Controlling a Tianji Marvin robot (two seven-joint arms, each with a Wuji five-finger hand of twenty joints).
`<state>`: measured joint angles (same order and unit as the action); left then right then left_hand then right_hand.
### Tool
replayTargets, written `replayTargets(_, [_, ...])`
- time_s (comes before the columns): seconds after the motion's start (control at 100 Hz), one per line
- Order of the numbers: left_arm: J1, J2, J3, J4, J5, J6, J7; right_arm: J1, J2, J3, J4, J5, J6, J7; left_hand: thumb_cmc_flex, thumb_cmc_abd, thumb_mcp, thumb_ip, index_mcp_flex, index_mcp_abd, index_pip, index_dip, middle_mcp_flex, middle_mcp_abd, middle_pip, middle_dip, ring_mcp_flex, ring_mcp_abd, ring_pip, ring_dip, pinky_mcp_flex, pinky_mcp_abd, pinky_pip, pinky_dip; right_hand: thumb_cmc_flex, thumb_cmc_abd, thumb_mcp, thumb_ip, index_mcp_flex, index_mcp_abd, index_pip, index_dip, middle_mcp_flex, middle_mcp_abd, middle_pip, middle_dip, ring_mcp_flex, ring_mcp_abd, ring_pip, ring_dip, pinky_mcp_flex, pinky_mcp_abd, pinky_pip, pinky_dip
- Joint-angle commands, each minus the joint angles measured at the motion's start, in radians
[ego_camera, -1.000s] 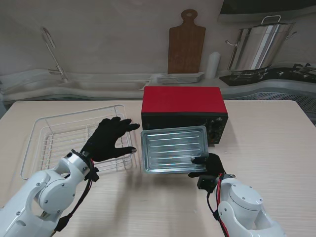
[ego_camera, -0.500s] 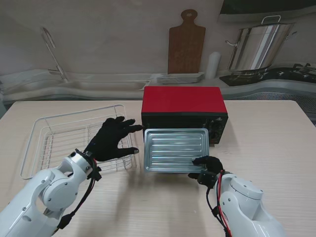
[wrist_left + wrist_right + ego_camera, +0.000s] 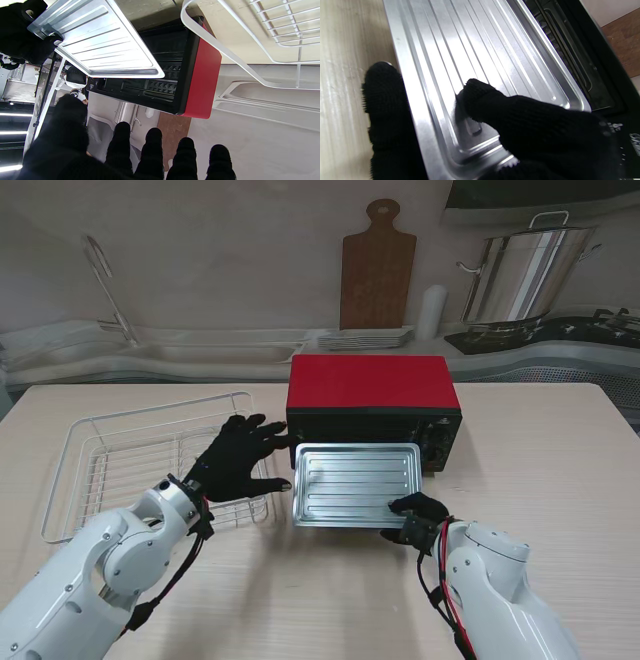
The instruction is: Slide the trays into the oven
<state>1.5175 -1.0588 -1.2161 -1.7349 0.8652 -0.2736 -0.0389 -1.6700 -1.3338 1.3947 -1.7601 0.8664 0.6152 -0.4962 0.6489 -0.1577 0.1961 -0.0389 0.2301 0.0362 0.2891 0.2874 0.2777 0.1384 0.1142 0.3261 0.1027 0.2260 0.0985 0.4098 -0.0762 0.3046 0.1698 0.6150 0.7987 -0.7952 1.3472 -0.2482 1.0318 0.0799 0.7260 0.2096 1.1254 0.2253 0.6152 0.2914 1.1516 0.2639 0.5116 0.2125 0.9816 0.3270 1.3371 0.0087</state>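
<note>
Black-gloved fingers (image 3: 480,100) of the right hand (image 3: 418,518) pinch the near corner of the metal tray (image 3: 355,485), its far edge at the red oven (image 3: 372,402) mouth, while the left hand (image 3: 237,460), spread and empty, hovers beside the oven; insertion looks underway, needing a level forward push.

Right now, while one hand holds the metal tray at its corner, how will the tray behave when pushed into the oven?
The metal tray probably stays stiff: its ribbed floor looks rigid. Its polished rim may slip between the right hand fingers. Held at one corner only, it could tilt or twist against the oven opening.
</note>
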Motion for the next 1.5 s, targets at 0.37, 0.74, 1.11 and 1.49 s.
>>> replayTargets(0.37, [-0.044, -0.004, 0.055, 0.037, 0.048, -0.02, 0.022, 0.036, -0.025, 0.008, 0.031, 0.073, 0.058, -0.036, 0.003, 0.056, -0.058, 0.036, -0.032, -0.028, -0.018, -0.018, -0.05, -0.025, -0.01, -0.017, -0.047, -0.032, -0.02, -0.02, -0.021, -0.034, -0.058, -0.036, 0.074, 0.047, 0.066, -0.016, 0.029, -0.052, 0.095, 0.019, -0.025, 0.035, 0.029, 0.016, 0.042, 0.028, 0.02, 0.003, 0.03, -0.034, 0.026, -0.012])
replayTargets(0.74, [-0.062, -0.005, 0.052, 0.043, 0.013, -0.032, 0.006, 0.09, -0.04, 0.004, 0.08, 0.08, 0.112, -0.048, 0.008, 0.058, -0.067, 0.038, -0.032, -0.03, -0.02, -0.017, -0.052, -0.027, -0.01, -0.018, -0.048, -0.034, -0.019, -0.022, -0.021, -0.035, -0.057, -0.043, 0.072, 0.06, 0.055, -0.015, 0.008, -0.038, 0.091, 0.013, -0.04, 0.047, 0.032, 0.019, 0.04, 0.03, 0.018, 0.003, 0.029, -0.032, 0.026, -0.012])
replayTargets(1.11, [-0.078, -0.007, 0.047, 0.073, -0.001, -0.052, 0.017, 0.137, -0.05, -0.008, 0.125, 0.154, 0.137, -0.104, 0.01, 0.056, -0.07, 0.039, -0.032, -0.034, -0.018, -0.015, -0.056, -0.029, -0.009, -0.018, -0.051, -0.04, -0.019, -0.023, -0.02, -0.041, -0.057, -0.051, 0.072, 0.063, 0.051, -0.014, -0.002, -0.029, 0.092, 0.006, -0.049, 0.058, 0.041, 0.023, 0.045, 0.032, 0.02, 0.003, 0.032, -0.032, 0.034, -0.011])
replayTargets(1.49, [-0.094, -0.006, 0.052, 0.102, -0.022, -0.091, 0.012, 0.143, -0.053, 0.003, 0.141, 0.155, 0.141, -0.108, 0.005, 0.062, -0.068, 0.038, -0.04, -0.038, -0.012, -0.013, -0.061, -0.03, -0.005, -0.017, -0.052, -0.042, -0.017, -0.024, -0.019, -0.045, -0.059, -0.06, 0.072, 0.063, 0.049, -0.015, -0.004, -0.028, 0.094, 0.003, -0.047, 0.059, 0.047, 0.024, 0.052, 0.033, 0.027, 0.004, 0.037, -0.036, 0.046, -0.008])
